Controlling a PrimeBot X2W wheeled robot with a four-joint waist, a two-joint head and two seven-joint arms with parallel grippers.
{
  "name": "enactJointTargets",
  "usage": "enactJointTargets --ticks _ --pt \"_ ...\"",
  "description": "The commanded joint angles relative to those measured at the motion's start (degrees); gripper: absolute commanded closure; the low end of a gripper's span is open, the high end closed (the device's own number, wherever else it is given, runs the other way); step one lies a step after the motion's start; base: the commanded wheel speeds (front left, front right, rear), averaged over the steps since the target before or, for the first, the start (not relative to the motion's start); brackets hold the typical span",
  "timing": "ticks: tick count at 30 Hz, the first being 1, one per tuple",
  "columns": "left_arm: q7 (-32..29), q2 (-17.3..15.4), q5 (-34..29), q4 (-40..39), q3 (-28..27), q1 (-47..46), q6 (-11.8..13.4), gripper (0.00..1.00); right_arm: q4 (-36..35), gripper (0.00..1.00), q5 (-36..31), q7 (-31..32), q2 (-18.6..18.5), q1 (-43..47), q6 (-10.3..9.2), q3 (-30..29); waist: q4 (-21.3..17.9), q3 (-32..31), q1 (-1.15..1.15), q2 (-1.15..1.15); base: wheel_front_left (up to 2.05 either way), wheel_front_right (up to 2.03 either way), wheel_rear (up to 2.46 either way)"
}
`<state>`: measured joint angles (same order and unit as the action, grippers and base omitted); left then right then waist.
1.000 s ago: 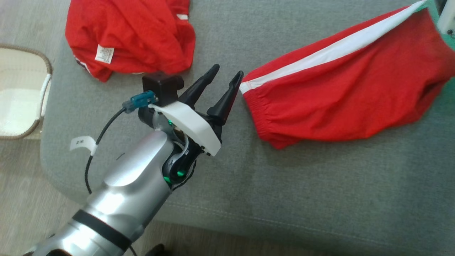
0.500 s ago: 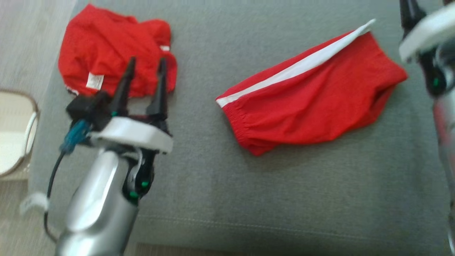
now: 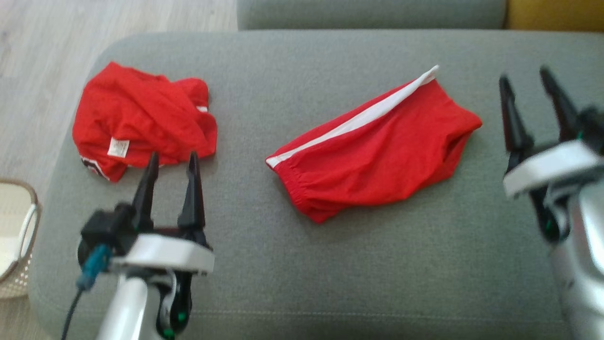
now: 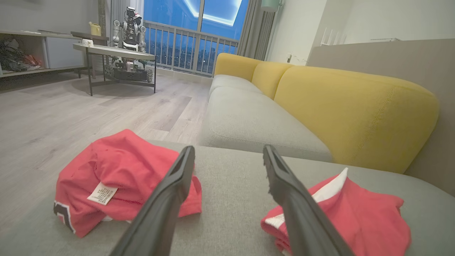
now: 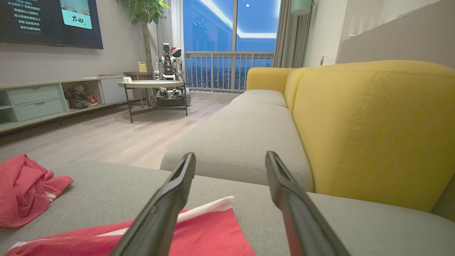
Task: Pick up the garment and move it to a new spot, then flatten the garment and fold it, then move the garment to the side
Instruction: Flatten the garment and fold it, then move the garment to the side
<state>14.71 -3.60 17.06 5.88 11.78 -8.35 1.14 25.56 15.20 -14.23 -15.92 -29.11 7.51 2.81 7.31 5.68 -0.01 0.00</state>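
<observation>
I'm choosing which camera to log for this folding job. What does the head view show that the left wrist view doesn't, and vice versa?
Head view, not left wrist: the right tool, open, off to the right of the striped red shorts, and a woven basket at the lower left. Left wrist, not head: a coffee table, a second robot by it, and the balcony window. Both: the left tool, open and empty, the crumpled red garment with its white label, the shorts, and the grey cushion.

The red shorts [image 3: 377,160] with a white side stripe lie folded, loosely wrinkled, mid-way across the grey cushion [image 3: 330,283]. They lie aslant, the gathered elastic end nearest, the stripe running along the far edge.
</observation>
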Motion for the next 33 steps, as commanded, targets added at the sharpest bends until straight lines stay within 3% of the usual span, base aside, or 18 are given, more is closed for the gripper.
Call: enactJointTargets --ticks 1,5,7,13,21,29,33 --pt "0.3 -0.1 -1.0 -2.0 -2.6 -0.3 -0.4 0.00 -3.3 0.00 -0.9 -0.6 0.8 1.5 -0.02 -0.1 -0.6 -1.5 0.01 0.00 0.00 0.00 0.00" --pt "0.3 0.4 -2.1 -2.7 -3.9 3.9 -1.2 0.00 -8.2 0.00 -4.2 -0.7 3.8 8.9 -0.02 -3.0 -1.0 -3.0 0.01 0.00 0.00 0.00 0.00" --pt "0.3 0.6 -2.4 -4.0 -4.3 6.6 -1.3 0.00 -10.8 0.00 -5.5 -0.7 7.0 13.9 -0.02 -5.2 -1.1 -3.4 0.01 0.00 0.00 0.00 0.00" --pt "0.3 0.7 -1.1 -6.1 -3.1 9.5 -0.3 0.00 -13.5 0.00 -8.3 -0.7 10.7 20.4 -0.02 -6.9 -1.1 -3.5 0.01 0.00 0.00 0.00 0.00" --pt "0.3 0.7 -1.1 -6.9 -2.6 9.7 0.1 0.00 -14.8 0.00 -9.0 -0.7 12.3 21.8 -0.02 -7.3 -1.4 -3.3 0.01 0.00 0.00 0.00 0.00" --pt "0.3 0.7 -0.6 -7.3 -2.3 8.7 0.3 0.00 -15.6 0.00 -5.5 1.0 12.8 20.6 -0.02 -8.2 -0.5 -1.1 0.01 0.00 0.00 0.00 0.00" --pt "0.3 0.7 -0.5 -7.2 -2.0 7.8 -0.1 0.00 -14.6 0.00 -1.2 4.8 12.9 17.8 -0.02 -9.3 0.2 1.2 0.01 0.00 0.00 0.00 0.00"
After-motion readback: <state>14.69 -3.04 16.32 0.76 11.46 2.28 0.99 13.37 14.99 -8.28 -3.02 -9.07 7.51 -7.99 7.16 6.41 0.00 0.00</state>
